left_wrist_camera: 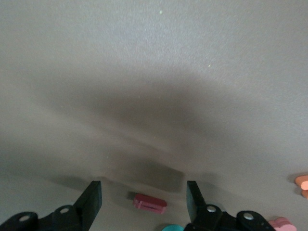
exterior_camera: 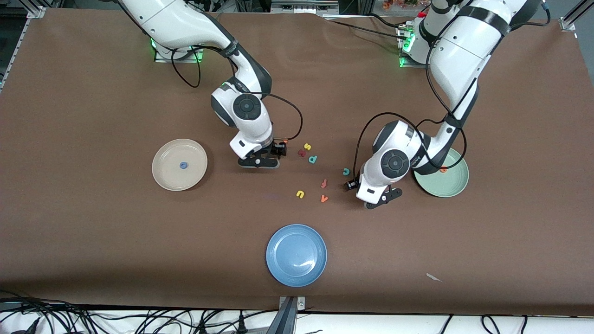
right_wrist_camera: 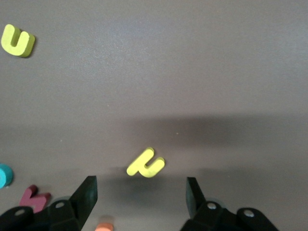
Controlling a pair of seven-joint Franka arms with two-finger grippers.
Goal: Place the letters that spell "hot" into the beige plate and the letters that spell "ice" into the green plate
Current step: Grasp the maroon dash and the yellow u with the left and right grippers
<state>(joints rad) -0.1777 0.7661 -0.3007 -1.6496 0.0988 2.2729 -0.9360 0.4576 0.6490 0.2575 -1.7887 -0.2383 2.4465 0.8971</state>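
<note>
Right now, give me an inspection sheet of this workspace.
Surface: brown table, one white scrap.
Job's things: beige plate holds a blue ring; green plate holds an orange letter.
Clutter: blue plate; loose letters mid-table.
Grippers: right gripper low, fingers open around a yellow letter; left gripper low, fingers apart around a dark red bar.
Cables: black loops at both wrists.
Surroundings: tangled leads below the table's near edge.
</note>
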